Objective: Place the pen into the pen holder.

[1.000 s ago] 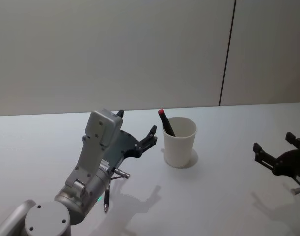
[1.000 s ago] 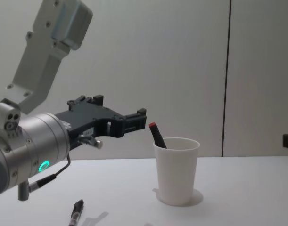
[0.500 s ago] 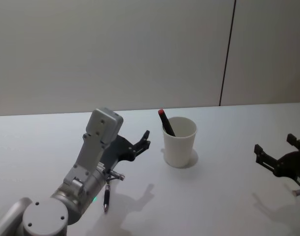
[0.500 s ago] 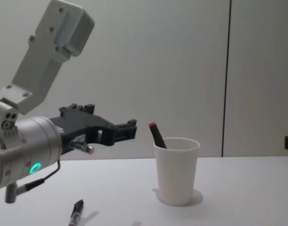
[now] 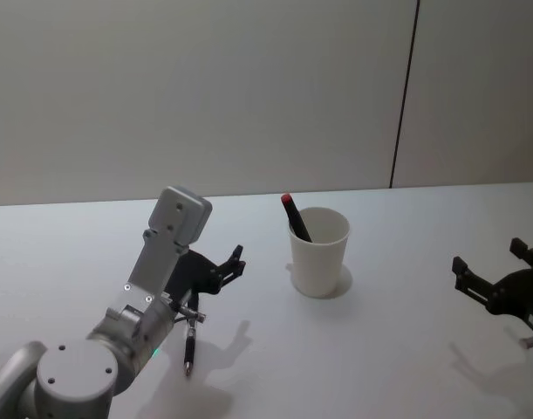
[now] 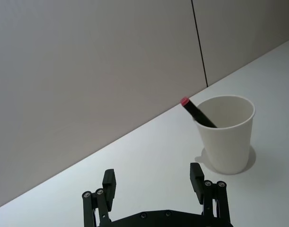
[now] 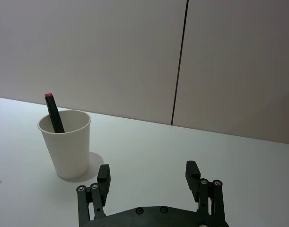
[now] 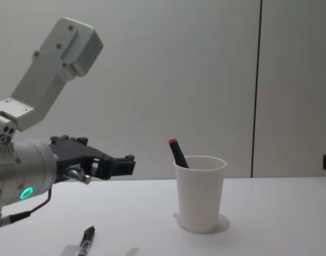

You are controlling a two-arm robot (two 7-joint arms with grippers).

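red-capped pen, lower part inside pen holder

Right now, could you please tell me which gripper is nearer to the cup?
Left. The left gripper is just left of the cup, raised above the table, fingers open. The right gripper sits much farther off to the cup's right.

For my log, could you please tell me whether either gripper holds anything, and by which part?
Nothing is held: the left gripper and the right gripper are both open and empty.
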